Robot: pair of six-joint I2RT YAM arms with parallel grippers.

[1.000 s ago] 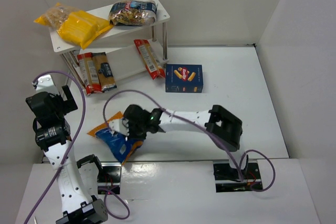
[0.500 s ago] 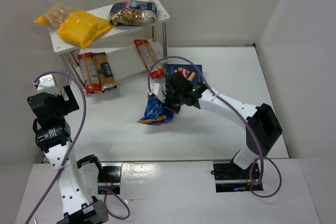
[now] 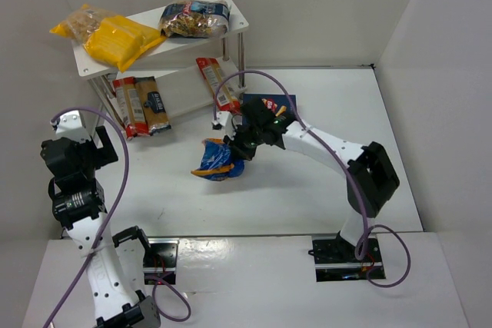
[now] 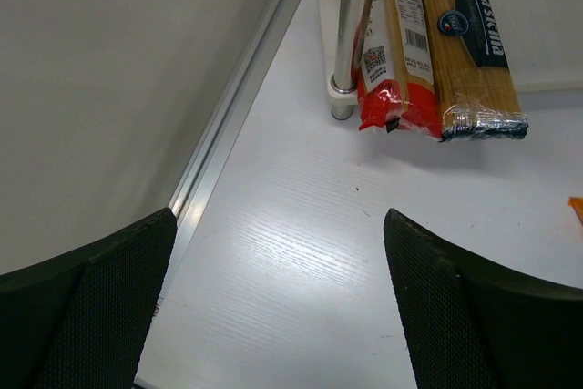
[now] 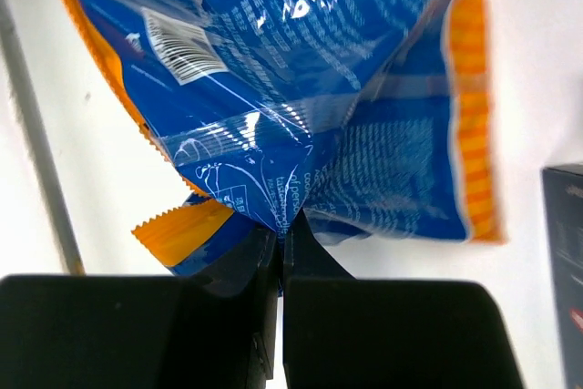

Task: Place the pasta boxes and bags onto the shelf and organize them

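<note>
White desk [image 3: 323, 167] below: right pincer [image 3: 236, 150] clenched on the blue bag [image 3: 217, 161], hanging just left of it; shelf [image 3: 184, 91] lay far-left; left pincer [image 4: 282, 266] gaped, empty.

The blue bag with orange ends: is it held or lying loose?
Held. The right gripper is shut on a fold of the blue bag, which bunches up from that pinch.

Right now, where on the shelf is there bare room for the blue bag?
Bare: the lower board between the spaghetti packs and the red-edged pack. Crowded: the top board, under the yellow bag, clear bag and dark bag.
</note>
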